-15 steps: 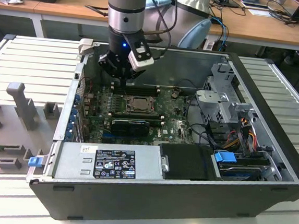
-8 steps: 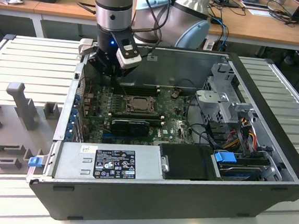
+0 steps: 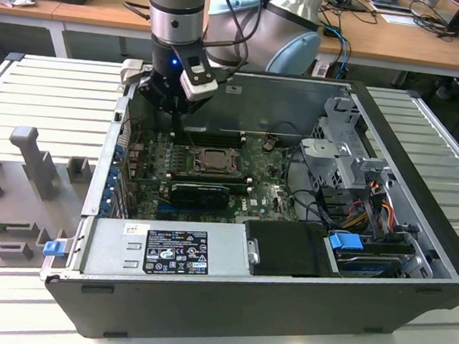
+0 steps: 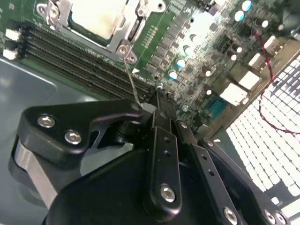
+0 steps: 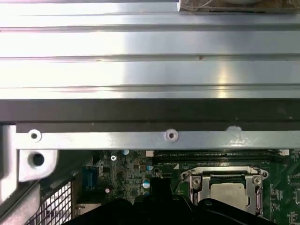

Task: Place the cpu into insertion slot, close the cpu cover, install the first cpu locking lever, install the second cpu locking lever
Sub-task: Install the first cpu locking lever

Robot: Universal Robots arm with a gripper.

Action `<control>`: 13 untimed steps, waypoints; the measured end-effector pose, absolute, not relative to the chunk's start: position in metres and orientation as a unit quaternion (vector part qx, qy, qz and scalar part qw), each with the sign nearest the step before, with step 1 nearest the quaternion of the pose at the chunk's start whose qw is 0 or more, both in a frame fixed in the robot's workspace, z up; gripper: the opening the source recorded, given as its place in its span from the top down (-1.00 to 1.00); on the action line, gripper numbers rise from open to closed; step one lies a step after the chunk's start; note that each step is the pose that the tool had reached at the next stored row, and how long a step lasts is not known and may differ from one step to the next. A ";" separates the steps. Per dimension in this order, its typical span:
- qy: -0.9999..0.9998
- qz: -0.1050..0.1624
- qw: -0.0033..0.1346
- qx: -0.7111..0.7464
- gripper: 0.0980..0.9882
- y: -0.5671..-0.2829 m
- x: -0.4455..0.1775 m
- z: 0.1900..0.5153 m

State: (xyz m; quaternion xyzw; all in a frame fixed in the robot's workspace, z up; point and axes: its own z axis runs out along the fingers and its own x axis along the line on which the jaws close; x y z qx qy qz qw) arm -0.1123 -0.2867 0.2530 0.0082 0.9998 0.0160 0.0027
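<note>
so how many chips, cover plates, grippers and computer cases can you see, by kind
chip: 1
cover plate: 1
gripper: 1
computer case: 1
total: 4

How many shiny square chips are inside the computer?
1. The cpu sits in the insertion slot on the green board. More could be hidden under other parts.

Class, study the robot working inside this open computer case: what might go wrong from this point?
1. The thin locking lever reaches right up to the pincer tip in the second wrist view; it might slip free or bend.
2. The memory slots lie just beside that lever; a sideways drift could scrape them.
</note>
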 end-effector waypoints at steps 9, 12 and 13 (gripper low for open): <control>1.000 0.016 0.003 0.008 0.98 -0.286 -0.065 0.250; 0.999 0.031 0.003 0.008 0.98 -0.287 -0.064 0.249; 0.999 0.044 0.003 0.008 0.98 -0.288 -0.064 0.249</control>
